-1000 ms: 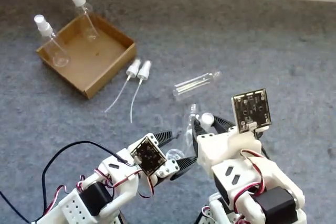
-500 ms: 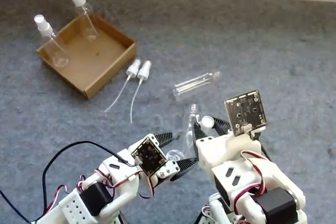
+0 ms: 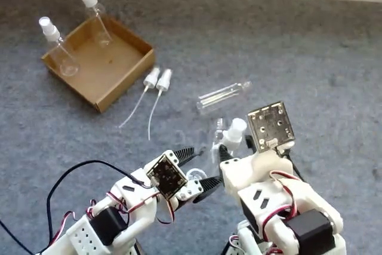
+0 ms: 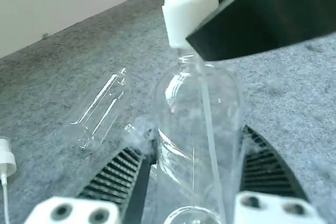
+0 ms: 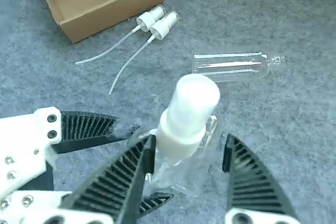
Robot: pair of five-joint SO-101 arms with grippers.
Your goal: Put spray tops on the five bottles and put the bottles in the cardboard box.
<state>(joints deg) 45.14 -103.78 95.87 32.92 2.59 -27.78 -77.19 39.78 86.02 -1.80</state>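
My left gripper (image 3: 200,168) is shut on a clear bottle (image 4: 178,129), held upright low in the high view. A white spray top (image 3: 234,129) sits tilted on the bottle's neck with its tube inside. My right gripper (image 5: 189,142) is opening around this spray top (image 5: 186,116), a finger on each side of its collar. One more clear bottle (image 3: 224,95) lies bare on the carpet beyond the grippers. Two loose spray tops (image 3: 152,77) (image 3: 164,79) lie beside the cardboard box (image 3: 126,86). Two capped bottles (image 3: 57,46) (image 3: 95,16) stand in the box.
The table is covered in grey carpet. The box stands far left, well away from both arms. A black cable (image 3: 77,174) loops by the left arm. Open carpet lies to the right of the lying bottle.
The right arm's wrist has swung left and tilted. The spray top has risen slightly and tipped over the bottle's neck. The left arm has hardly moved.
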